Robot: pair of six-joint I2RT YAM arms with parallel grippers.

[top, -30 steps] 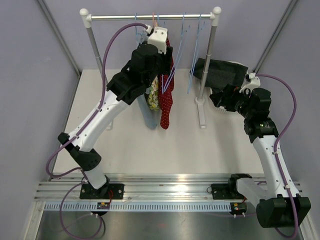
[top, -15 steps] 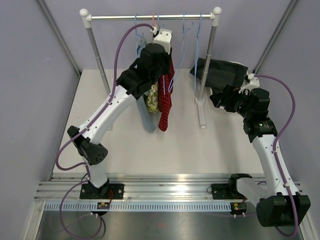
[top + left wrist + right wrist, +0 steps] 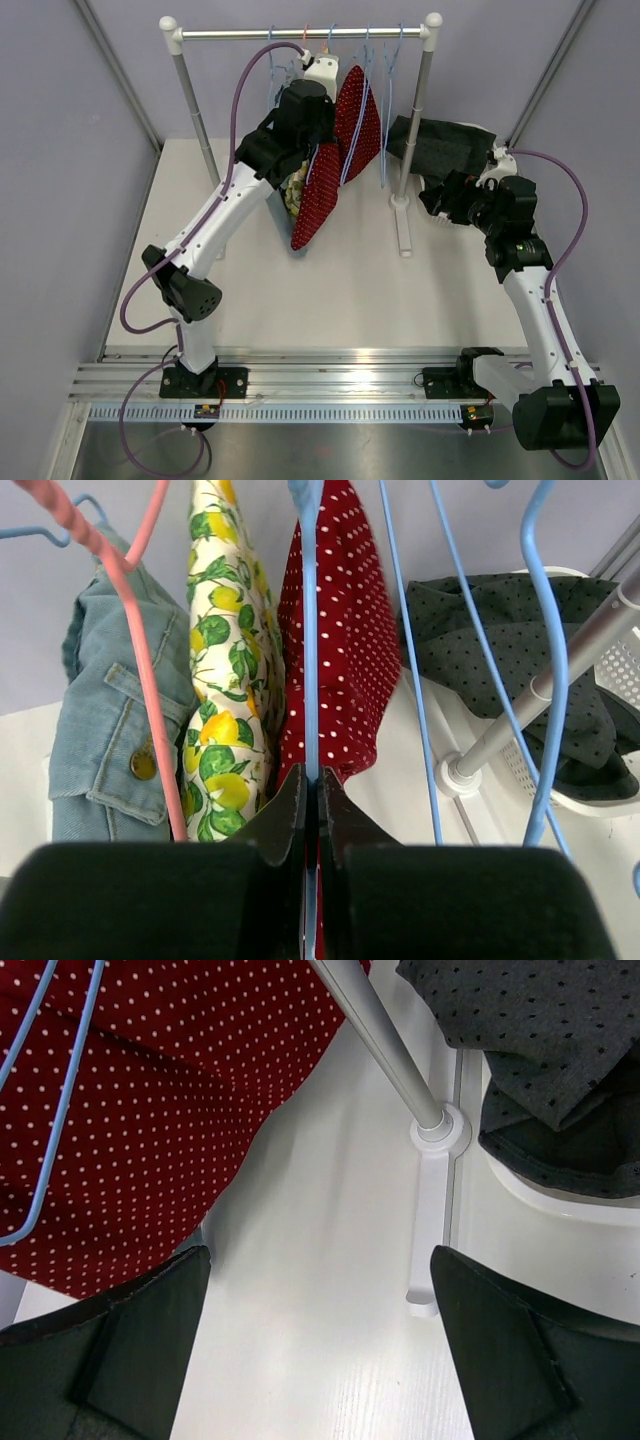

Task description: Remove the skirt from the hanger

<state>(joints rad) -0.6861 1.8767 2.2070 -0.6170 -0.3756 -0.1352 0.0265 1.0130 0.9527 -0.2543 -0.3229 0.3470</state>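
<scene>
The skirt [image 3: 345, 640] is red with white dots and hangs on a blue hanger [image 3: 310, 650] from the rail [image 3: 300, 33]. In the top view the skirt [image 3: 352, 125] is tilted and fanned toward the right. My left gripper [image 3: 312, 780] is shut on the hanger's blue wire just below the skirt's upper part. High up by the rail, the left gripper [image 3: 322, 76] is partly hidden behind its wrist. My right gripper [image 3: 320, 1260] is open over the bare table, right of the skirt [image 3: 150, 1110] and beside the rack's foot. Nothing lies between its fingers.
A denim garment [image 3: 100, 720] on a blue hanger [image 3: 140, 680] and a lemon-print garment [image 3: 225, 680] hang left of the skirt. Empty blue hangers [image 3: 540, 680] hang to its right. The rack post [image 3: 412, 130] and foot [image 3: 430, 1220] stand by a white basket [image 3: 540, 780] holding dark grey cloth [image 3: 500, 650].
My left gripper has closed onto the blue hanger. The skirt has swung out to the right and spread wide. The right arm has stayed put.
</scene>
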